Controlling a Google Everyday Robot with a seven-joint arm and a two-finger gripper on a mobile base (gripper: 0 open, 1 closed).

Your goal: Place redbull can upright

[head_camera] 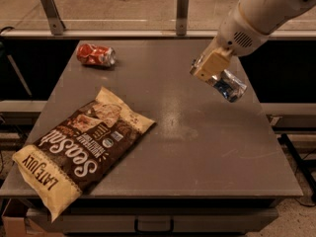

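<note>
The redbull can [230, 87] is a slim silver and blue can. It hangs tilted in the air above the right side of the grey table [197, 147], its free end pointing down and to the right. My gripper [209, 68] has tan fingers and is shut on the can's upper left end. The white arm reaches in from the top right corner.
A red soda can [96, 55] lies on its side at the table's back left. A large brown and tan chip bag [84, 149] lies at the front left, hanging over the edge. Two metal posts [181, 6] stand behind the table.
</note>
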